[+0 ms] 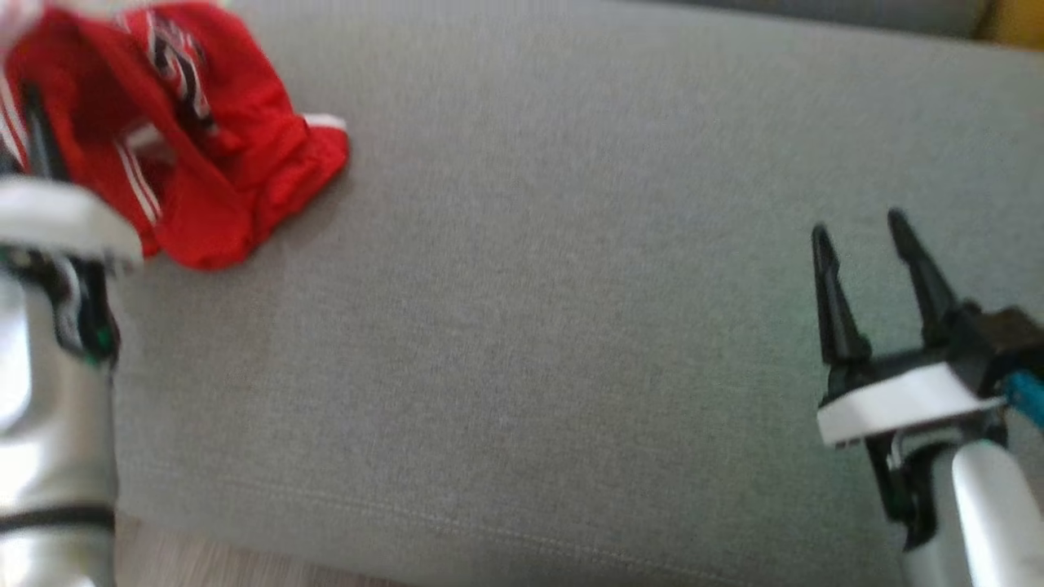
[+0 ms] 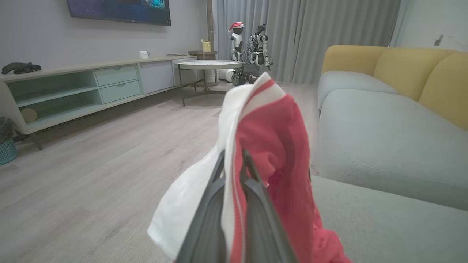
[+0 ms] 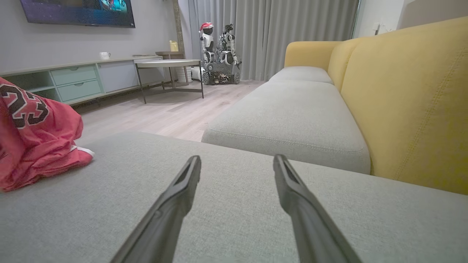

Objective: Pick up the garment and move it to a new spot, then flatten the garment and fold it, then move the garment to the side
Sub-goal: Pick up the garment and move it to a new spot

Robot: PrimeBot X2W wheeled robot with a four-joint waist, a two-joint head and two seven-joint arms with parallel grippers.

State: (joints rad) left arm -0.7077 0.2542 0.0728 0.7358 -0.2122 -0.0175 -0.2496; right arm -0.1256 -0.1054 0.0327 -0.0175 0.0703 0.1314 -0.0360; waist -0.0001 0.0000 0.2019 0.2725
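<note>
- The crumpled red jersey (image 1: 204,139) sits bunched far left on the grey fabric sofa cushion (image 1: 522,342). Expect it light, limp and likely slippery.
- Your left gripper (image 2: 232,155) pinches its white-striped edge (image 2: 228,208), a fair hold. Your right gripper (image 1: 860,228) stands open, well apart.
- The right wrist view gives the black number print (image 3: 23,106); the left wrist view gives the pinch.

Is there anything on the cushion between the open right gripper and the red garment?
Nothing visible. Only bare grey cushion lies between the right gripper and the red garment, whose edge the left gripper pinches.
</note>
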